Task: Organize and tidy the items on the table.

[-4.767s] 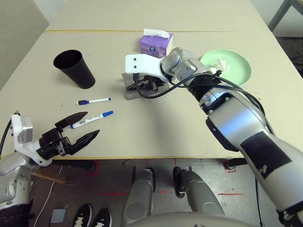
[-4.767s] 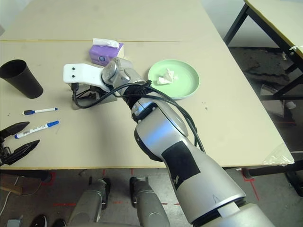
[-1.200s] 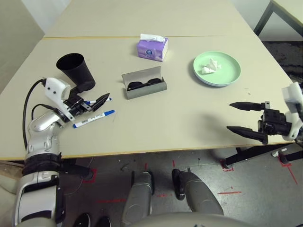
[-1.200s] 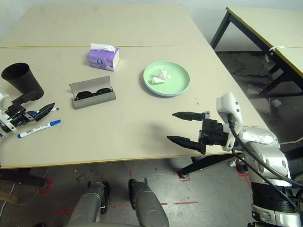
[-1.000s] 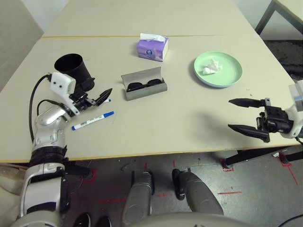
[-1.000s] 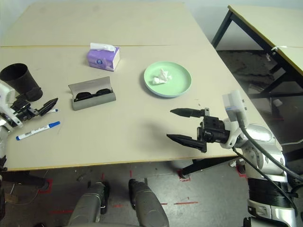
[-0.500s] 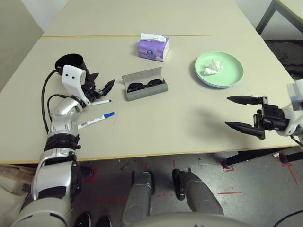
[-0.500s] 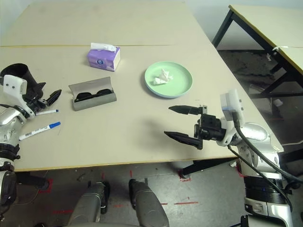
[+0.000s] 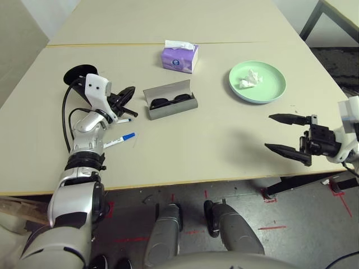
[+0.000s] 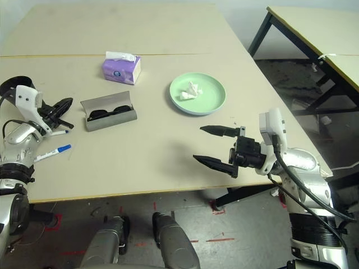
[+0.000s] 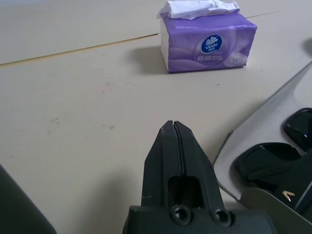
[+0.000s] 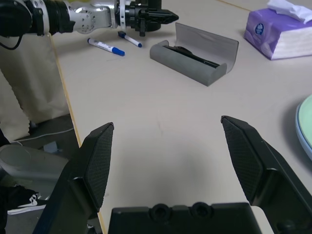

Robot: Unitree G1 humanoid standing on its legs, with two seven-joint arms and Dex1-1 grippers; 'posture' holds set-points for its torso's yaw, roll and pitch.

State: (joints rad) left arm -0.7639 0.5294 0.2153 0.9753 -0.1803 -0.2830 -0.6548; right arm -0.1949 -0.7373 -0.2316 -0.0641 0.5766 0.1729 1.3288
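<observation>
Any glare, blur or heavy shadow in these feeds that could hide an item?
Left eye view: even light, no glare, soft shadows beside the tissue box and glasses case. Left wrist view: shut left gripper sharp, sunglasses cropped at the edge. Right wrist view: own fingers slightly soft, markers clear.

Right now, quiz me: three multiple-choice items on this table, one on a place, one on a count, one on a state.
1. Where does the crumpled tissue lie?
A. in the black cup
B. on the green plate
C. inside the glasses case

2. How many blue-capped markers lie on the table?
A. one
B. two
C. four

3. How does the grey glasses case stand?
A. lid open, sunglasses inside
B. lid shut
C. open and empty

Answers: 1 B, the white wad sits on the plate. 2 B, two lie beside the left tool. 3 A, the lid is raised and dark lenses show inside.
</observation>
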